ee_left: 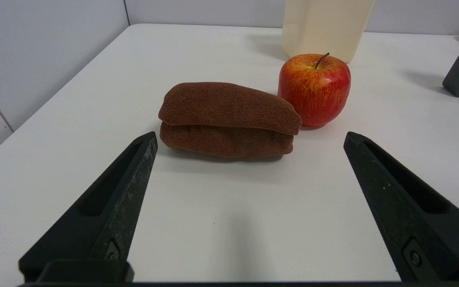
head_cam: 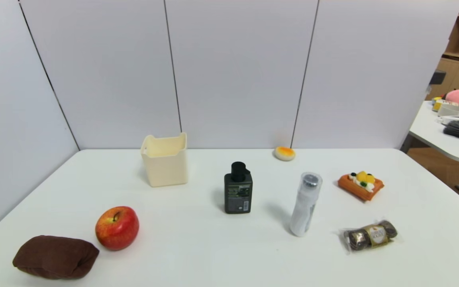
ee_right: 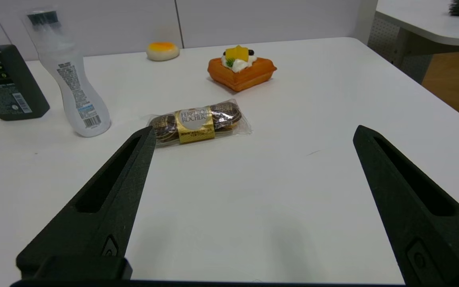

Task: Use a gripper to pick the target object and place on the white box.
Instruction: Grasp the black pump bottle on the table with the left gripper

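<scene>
The fingers of the left gripper (ee_left: 250, 137) are spread wide and released, with nothing between them; they hang over the near part of the white tabletop (head_cam: 197, 247), on its left side. The fingers of the right gripper (ee_right: 255, 129) are likewise parted and empty, over the near right part of the tabletop.

Nearest the left gripper lies a folded brown cloth (head_cam: 56, 257), and just beside it sits a red apple (head_cam: 117, 228) with its stem up. Nearest the right gripper lies a clear packet of chocolates (head_cam: 372, 236) with a gold label.

Farther out, the dark pump bottle (head_cam: 238, 191) stands upright around the middle of the tabletop, its black pump on top and its label facing the head camera. It is outside the cream-white box (head_cam: 166, 163), which stands open-topped to its left and farther back. To the bottle's right stands a taller white bottle (head_cam: 306, 205) with a clear cap. Beyond that are a fruit-topped waffle (head_cam: 361, 184) and, near the back edge, a small round bun (head_cam: 284, 153) with an orange top.

Pale panels (head_cam: 237, 71) rise behind the tabletop.
</scene>
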